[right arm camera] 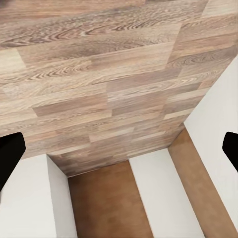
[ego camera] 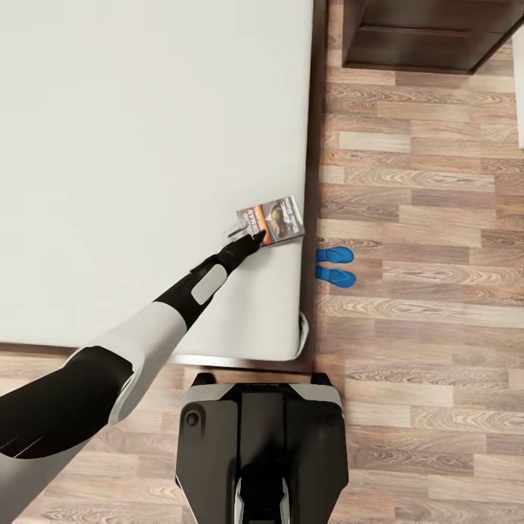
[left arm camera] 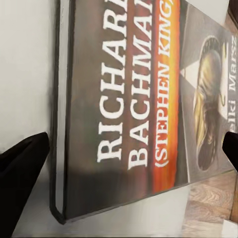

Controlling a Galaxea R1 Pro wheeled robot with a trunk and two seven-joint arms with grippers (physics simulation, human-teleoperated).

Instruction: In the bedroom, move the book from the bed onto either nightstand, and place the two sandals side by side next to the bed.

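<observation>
- Nearest us, our right gripper (right arm camera: 119, 148) hangs over the wood floor (right arm camera: 99, 64), its fingers spread wide with nothing between them.
- Our left gripper (ego camera: 255, 238) reaches across the bed (ego camera: 145, 145), fingertips parted at either side of the book (ego camera: 271, 220), not closed on it.
- The book lies flat near the mattress's right edge.
- Beside the bed, two sandals (ego camera: 335, 264) lie together on the floor.
- Farthest off stands a dark wooden cabinet (ego camera: 429, 33).
</observation>
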